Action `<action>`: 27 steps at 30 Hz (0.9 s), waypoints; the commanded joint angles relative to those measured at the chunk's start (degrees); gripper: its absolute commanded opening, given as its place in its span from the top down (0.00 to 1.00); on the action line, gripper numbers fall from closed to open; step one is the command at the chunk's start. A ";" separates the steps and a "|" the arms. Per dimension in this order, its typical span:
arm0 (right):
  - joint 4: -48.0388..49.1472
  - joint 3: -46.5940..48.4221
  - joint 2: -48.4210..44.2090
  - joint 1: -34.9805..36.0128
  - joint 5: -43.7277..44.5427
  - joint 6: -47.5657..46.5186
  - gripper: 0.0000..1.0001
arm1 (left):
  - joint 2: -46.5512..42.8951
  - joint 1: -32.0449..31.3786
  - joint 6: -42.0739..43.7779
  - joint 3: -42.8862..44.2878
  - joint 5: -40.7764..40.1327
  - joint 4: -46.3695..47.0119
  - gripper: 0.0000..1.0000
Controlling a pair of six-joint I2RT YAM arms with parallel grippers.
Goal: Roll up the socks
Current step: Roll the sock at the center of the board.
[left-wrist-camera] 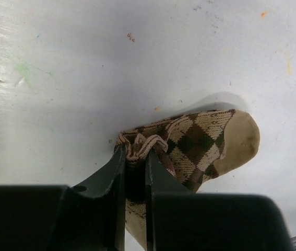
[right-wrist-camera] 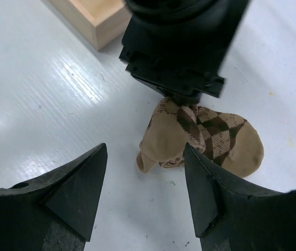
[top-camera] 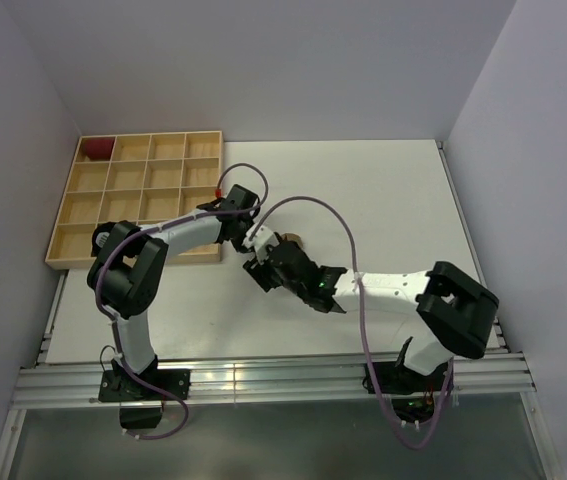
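Seemingly, left claw (left-wrist-camera: 135,158) — tight on sock (left-wrist-camera: 200,142).

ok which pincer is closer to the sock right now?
Left. The left pincer is shut on the sock at its bunched end. The right pincer is open, facing the sock, not gripping it.

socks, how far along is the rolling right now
Done: the socks are bunched into a short bundle on the table. In hand: the left gripper is shut on the bundle's cuff end, while the right gripper hovers open just short of it. Left: the bundle looks loose, so tightening and tucking it probably remains.
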 commanded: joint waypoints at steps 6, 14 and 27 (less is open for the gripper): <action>6.41 4.02 10.96 5.19 16.48 -10.75 0.32 | 2.71 -0.49 3.67 0.40 -0.61 -8.65 1.00; 7.83 6.48 15.27 5.46 18.25 -14.01 0.32 | 2.71 -0.76 3.93 0.49 -0.87 -8.74 1.00; -6.30 7.72 19.24 0.89 13.52 -5.14 0.79 | 0.96 -1.02 5.42 0.14 -2.63 -6.81 0.99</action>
